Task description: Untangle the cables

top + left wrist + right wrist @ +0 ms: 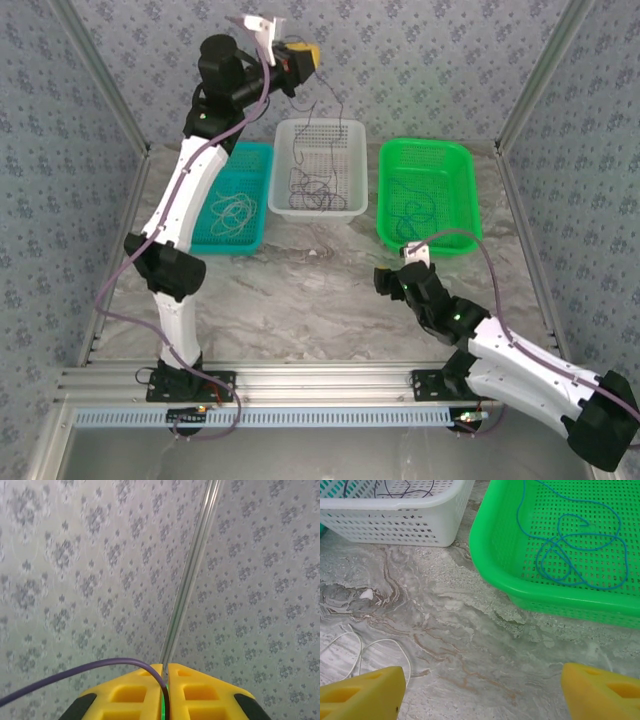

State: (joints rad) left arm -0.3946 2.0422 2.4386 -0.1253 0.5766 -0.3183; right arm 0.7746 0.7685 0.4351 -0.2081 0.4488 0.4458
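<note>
The left gripper (165,670), held high, is pinched shut on a purple cable (75,673) that trails down to the white basket (355,205). The right gripper (481,680) hangs spread wide, holding nothing, over a white cable (386,640) on the marble table (470,630).

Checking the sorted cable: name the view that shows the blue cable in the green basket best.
Right wrist: the blue cable lies close and sharp, its loops clear in the green basket. Top external shows it faint and tiny.
</note>
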